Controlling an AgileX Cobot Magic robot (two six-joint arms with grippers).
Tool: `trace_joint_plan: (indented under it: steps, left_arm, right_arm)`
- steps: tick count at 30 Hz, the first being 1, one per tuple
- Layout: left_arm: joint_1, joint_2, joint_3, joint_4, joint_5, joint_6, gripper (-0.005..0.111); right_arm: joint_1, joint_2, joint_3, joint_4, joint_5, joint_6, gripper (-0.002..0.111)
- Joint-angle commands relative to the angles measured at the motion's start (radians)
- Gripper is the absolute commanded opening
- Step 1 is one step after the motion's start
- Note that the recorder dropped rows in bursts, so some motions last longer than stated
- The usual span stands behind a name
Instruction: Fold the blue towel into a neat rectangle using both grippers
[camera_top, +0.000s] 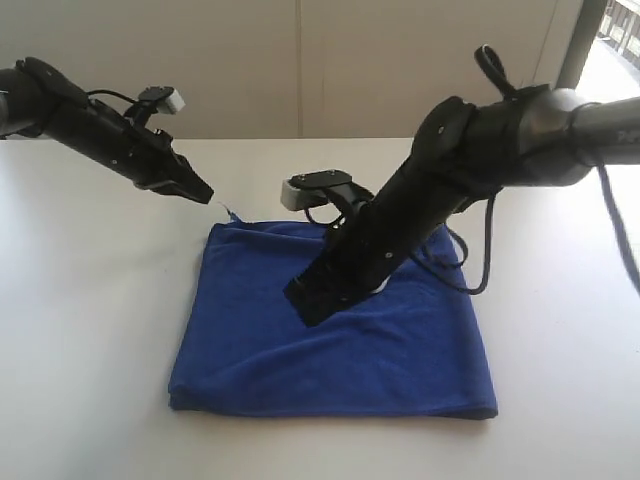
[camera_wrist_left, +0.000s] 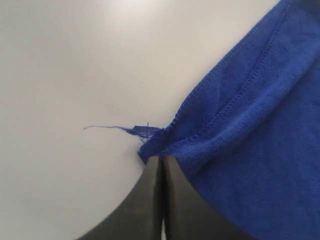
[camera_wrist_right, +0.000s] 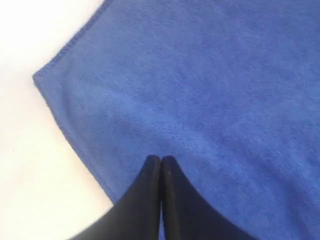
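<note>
Nearest me, the blue towel (camera_top: 400, 370) lies flat on the worktop (camera_top: 90, 330), near edge running 9 to 3 o'clock. At its 11 o'clock corner points the left tool (camera_top: 207, 195), empty and almost closed; the right tool (camera_top: 308, 305), fully closed, sits over the middle, farther from any edge.

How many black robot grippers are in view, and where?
2. The left gripper is almost shut at the far-left corner of the deep blue microfibre towel; the right gripper is shut over the towel's middle. None seems hidden.
</note>
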Motion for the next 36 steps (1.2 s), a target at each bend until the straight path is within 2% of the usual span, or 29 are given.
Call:
trace_joint_plan:
  steps: [1,5,7,16,23,36]
  left_arm:
    - [-0.001,0.029,-0.009,-0.02,0.047,0.031,0.012]
    - [-0.002,0.043,-0.009,-0.022,0.048,0.087,0.038]
    - [-0.007,0.051,-0.009,-0.022,0.021,0.099,0.044]
    - [-0.047,0.076,-0.009,-0.026,-0.07,0.146,0.044]
    - [-0.049,0.079,-0.009,-0.026,-0.085,0.146,0.044]
    - [-0.049,0.079,-0.009,-0.026,-0.076,0.146,0.033]
  right_arm:
    - [0.077,0.065,0.0,0.036,0.008,-0.04,0.0]
    - [0.135,0.099,0.0,0.051,-0.014,-0.039,0.0]
    - [0.155,0.109,0.0,0.051,-0.028,-0.039,0.0]
    - [0.175,0.117,-0.002,0.051,-0.029,-0.039,0.0]
    - [0.183,0.104,-0.064,0.049,-0.085,-0.045,0.0]
    - [0.24,0.21,-0.102,0.063,-0.066,-0.04,0.0]
